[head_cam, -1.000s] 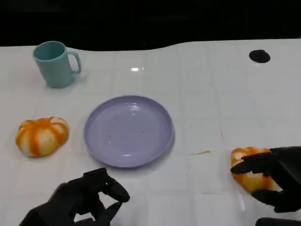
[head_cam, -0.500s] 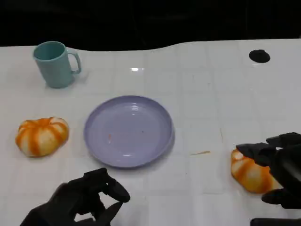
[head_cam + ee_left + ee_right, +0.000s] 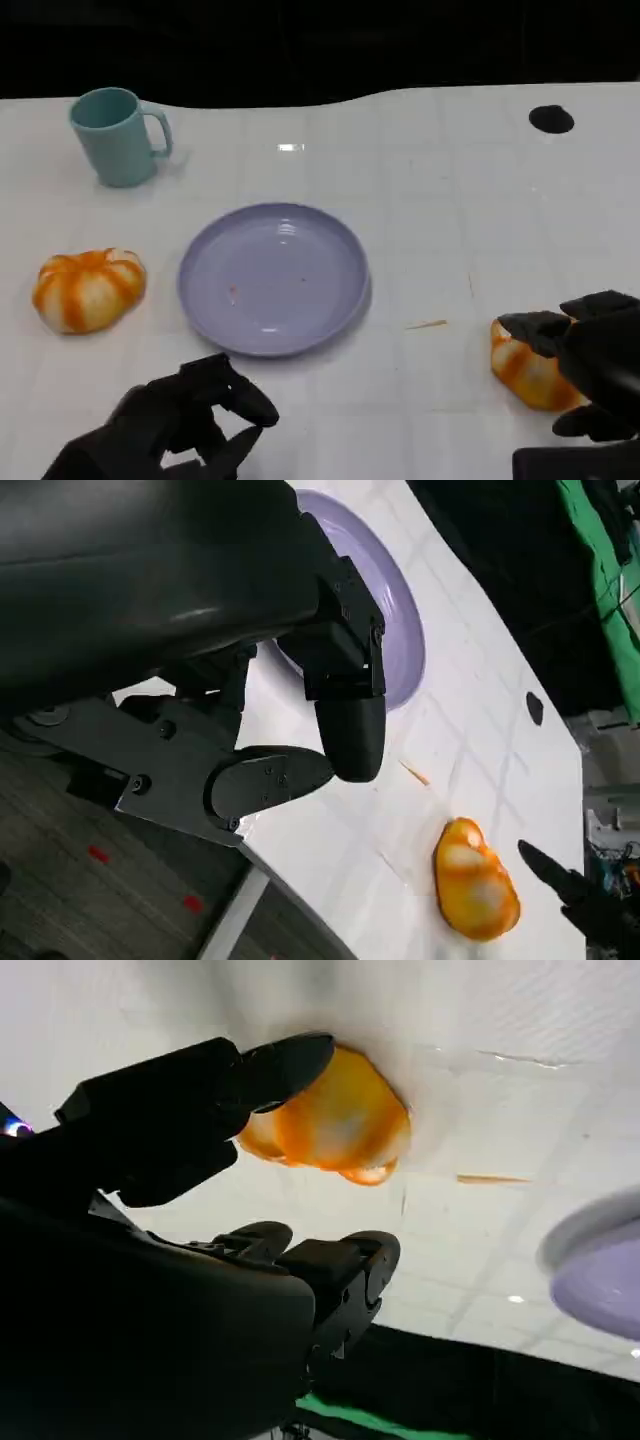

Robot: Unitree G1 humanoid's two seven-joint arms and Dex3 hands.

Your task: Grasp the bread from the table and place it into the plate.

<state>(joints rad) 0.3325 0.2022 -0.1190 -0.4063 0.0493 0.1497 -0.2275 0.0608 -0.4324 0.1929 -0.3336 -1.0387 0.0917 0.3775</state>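
Note:
Two orange-and-white bread rolls lie on the white table. One bread roll (image 3: 88, 288) sits at the left, the other bread roll (image 3: 522, 368) at the lower right. Between them stands the lilac plate (image 3: 200, 300), with nothing on it. My right hand (image 3: 592, 368) sits just right of the right roll, fingers spread, one finger reaching over its top. In the right wrist view that roll (image 3: 335, 1120) rests on the table past the fingers (image 3: 280, 1065) and is not gripped. My left hand (image 3: 180, 425) hovers below the plate with fingers curled on nothing; the left wrist view shows it (image 3: 250, 660) before the plate (image 3: 405, 630).
A teal mug (image 3: 117, 135) stands at the back left. A black round spot (image 3: 551, 119) marks the table's far right, and a small brown crumb (image 3: 428, 324) lies between plate and right roll. The table's far edge meets a dark background.
My right hand has opened wider at the right roll, which has stayed in place. The left hand, plate, mug and left roll stay put.

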